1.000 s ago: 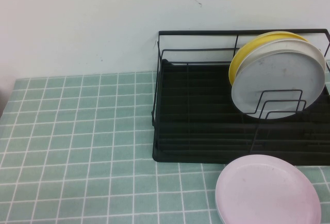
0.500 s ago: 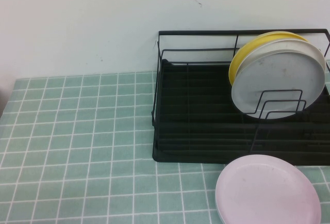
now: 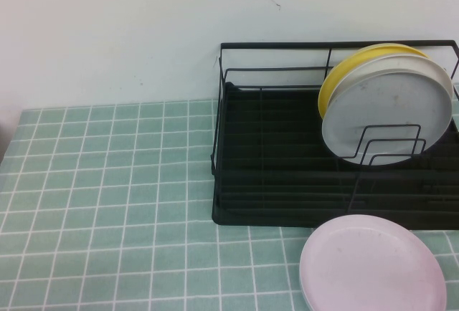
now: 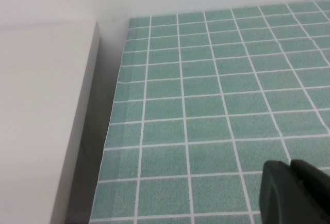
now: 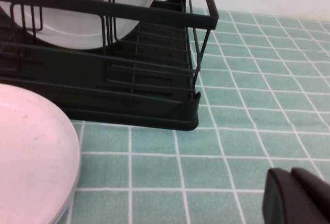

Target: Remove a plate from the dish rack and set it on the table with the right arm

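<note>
The pale pink plate (image 3: 371, 264) lies flat on the green tiled table (image 3: 107, 203), just in front of the black wire dish rack (image 3: 287, 182). It also shows in the right wrist view (image 5: 31, 152), lying right on the tiles. My right gripper (image 5: 290, 175) is shut and empty, hovering over bare tiles to the right of the plate and the rack (image 5: 154, 105). My left gripper (image 4: 289, 164) is shut and empty over the table's far left part. Neither arm shows in the high view.
A grey-white plate (image 3: 391, 114) and a yellow plate (image 3: 337, 74) stand upright in the rack's right end. A white wall rises behind the table. A white ledge (image 4: 41, 121) borders the table's left edge.
</note>
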